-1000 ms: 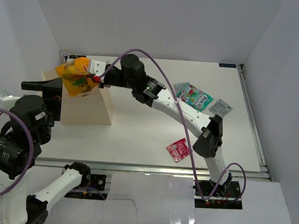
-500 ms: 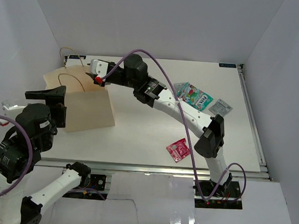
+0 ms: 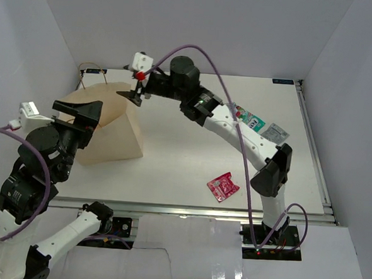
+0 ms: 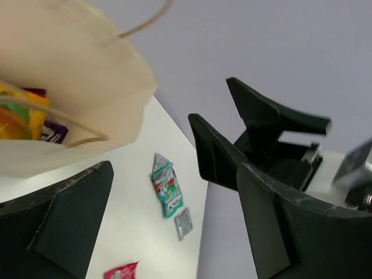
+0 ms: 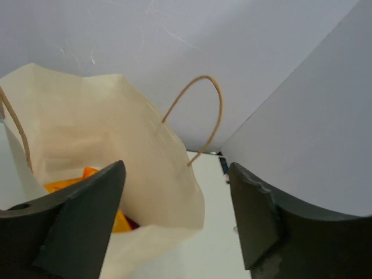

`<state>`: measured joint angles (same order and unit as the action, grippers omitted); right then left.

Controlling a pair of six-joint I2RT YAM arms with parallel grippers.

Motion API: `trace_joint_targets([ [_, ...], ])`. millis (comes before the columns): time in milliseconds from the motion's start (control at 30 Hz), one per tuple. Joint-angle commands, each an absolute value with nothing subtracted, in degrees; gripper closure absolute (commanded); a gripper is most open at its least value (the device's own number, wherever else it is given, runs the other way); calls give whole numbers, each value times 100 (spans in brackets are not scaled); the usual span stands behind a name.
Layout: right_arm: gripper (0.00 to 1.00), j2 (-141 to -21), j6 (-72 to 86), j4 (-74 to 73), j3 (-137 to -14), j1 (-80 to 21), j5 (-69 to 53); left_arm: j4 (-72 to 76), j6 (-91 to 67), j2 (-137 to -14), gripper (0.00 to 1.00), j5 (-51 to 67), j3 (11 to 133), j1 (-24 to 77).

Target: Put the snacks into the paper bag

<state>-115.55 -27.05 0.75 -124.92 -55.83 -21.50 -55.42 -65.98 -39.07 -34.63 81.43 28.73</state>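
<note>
1. The red packet lies nearest, untouched.
2. The left gripper stands spread and empty beside the bag.
3. The orange packet, held over the bag a second ago, now lies inside it. The right gripper has let go and lifted, jaws wide with nothing between them.
4. Farther right, the teal packet and a silver one remain outside, so at least two snacks are bagged and the rest are still to fetch.
</note>
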Motion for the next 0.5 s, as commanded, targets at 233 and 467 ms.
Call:
trace_joint_targets([
  [233,3,-9045,-888,-1441,-8484,-2631,-2762,-3595,-3402,-4912,2,-134,8121,2909],
  [467,4,-9140,-501,-1880,-7593,-511,-1427,-2779,-3453,-5563,2,1247,7840,2909],
])
